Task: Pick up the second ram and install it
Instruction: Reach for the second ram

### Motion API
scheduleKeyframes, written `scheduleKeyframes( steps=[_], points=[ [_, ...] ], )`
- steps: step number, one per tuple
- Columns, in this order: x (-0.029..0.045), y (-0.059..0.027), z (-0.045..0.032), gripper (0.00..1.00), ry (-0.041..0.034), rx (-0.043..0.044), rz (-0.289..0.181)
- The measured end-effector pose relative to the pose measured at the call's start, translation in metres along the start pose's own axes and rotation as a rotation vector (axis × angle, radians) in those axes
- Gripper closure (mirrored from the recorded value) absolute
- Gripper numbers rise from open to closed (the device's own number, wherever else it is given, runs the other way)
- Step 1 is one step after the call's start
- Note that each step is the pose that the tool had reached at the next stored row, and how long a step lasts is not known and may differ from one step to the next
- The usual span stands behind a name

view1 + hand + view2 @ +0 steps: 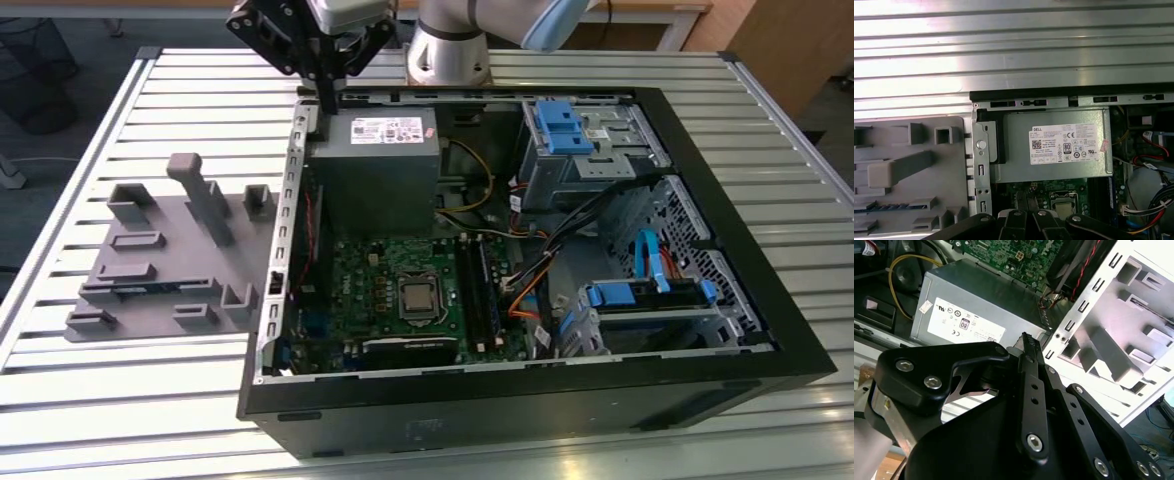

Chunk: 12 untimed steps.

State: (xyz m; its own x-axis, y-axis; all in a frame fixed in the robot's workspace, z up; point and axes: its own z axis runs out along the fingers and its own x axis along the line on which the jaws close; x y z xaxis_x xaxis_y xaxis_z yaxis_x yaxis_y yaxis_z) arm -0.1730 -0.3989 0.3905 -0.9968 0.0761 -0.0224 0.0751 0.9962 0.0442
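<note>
The claw (326,98) hung over the rear corner of the case (534,400), beside the power supply (378,160), its fingers pressed together and holding nothing. The ram (891,207) lay in a slot of the tray (134,325), on the tabletop (134,400) outside the case, well apart from the claw. Judged stage: pickup not yet begun. A grasp would call for parting the fingers and squaring them across the ram's thin edge.

The bench (120,400) is ribbed bare metal, bright and glossy. The tray (160,290) is matt grey plastic — smooth. The power supply (374,185) is dull grey sheet metal with a white paper label (391,130). The hand (1027,340) — matt black, with shiny metal screws (1034,441).
</note>
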Motion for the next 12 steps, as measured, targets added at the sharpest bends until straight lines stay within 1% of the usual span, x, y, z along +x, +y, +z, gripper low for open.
scheduleKeyframes(
  steps=[12],
  points=[
    [0.0057, -0.0005, 0.0005, 0.89, 0.0010, 0.0000, 0.000]
  ],
)
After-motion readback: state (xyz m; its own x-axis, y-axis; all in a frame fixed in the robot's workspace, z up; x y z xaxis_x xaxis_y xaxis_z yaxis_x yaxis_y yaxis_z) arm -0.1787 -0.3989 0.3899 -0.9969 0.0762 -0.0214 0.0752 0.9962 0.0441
